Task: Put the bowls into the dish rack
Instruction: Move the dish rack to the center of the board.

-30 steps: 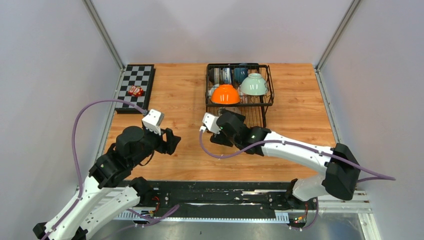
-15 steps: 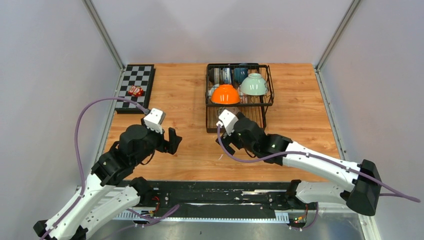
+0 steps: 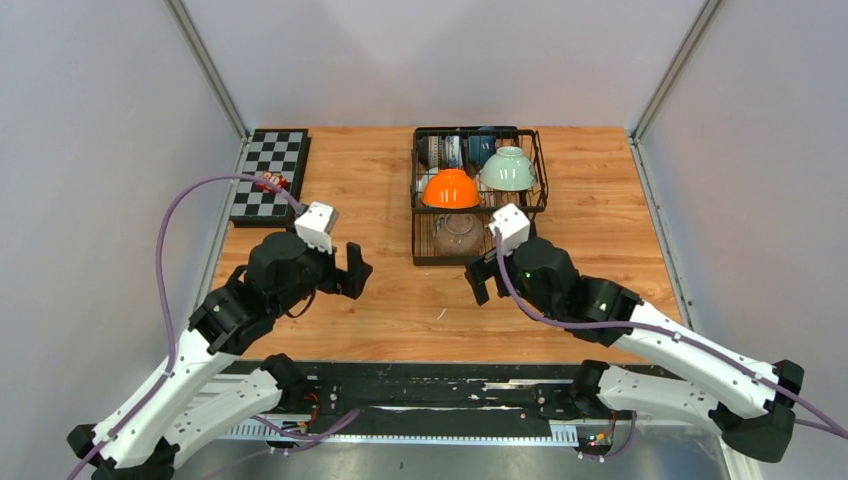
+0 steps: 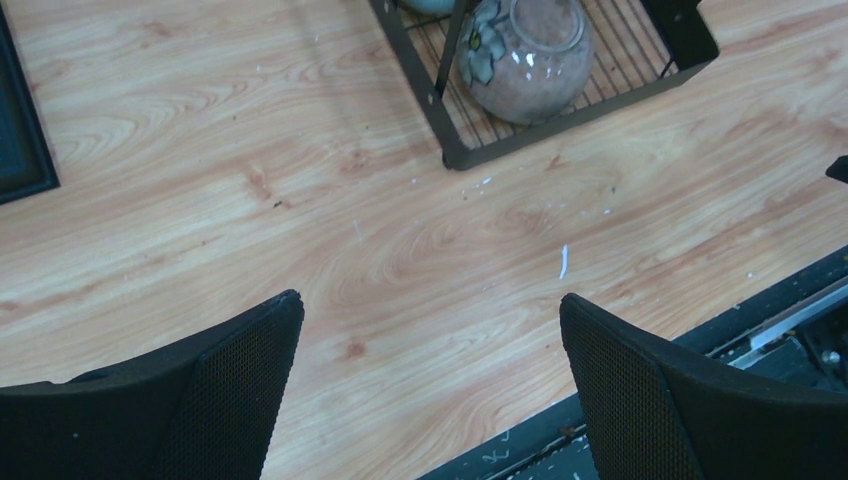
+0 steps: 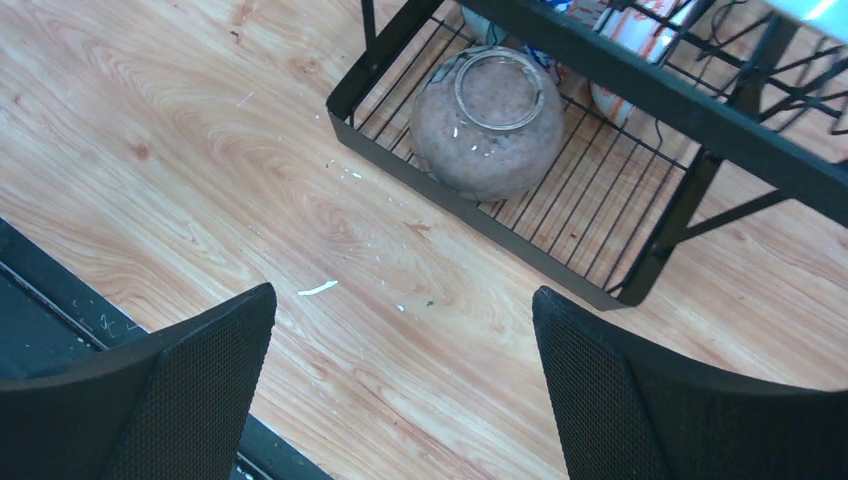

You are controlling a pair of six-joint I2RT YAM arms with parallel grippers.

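Observation:
The black wire dish rack [image 3: 425,258] stands at the table's back middle. On its upper basket an orange bowl [image 3: 450,188] and a pale green bowl [image 3: 507,169] lie upside down, with blue-patterned bowls [image 3: 447,150] behind them. A brownish-pink bowl with a painted flower [image 3: 459,233] [image 4: 525,55] [image 5: 490,120] lies upside down on the rack's lower grid. My left gripper [image 3: 354,271] [image 4: 430,300] hovers open over bare wood to the rack's left front. My right gripper [image 3: 484,279] [image 5: 405,293] hangs open just in front of the rack [image 5: 470,215], with nothing between its fingers.
A black-and-white checkerboard [image 3: 268,160] lies at the back left with a small red-and-white thing [image 3: 271,181] on it, partly crossed by the left arm's purple cable. Grey walls close in the table on three sides. A black rail runs along the near edge.
My right arm has drawn back and rightward from the rack's front, uncovering the brownish-pink bowl on the lower grid. My left gripper has drifted slightly right, and its jaws have spread wider.

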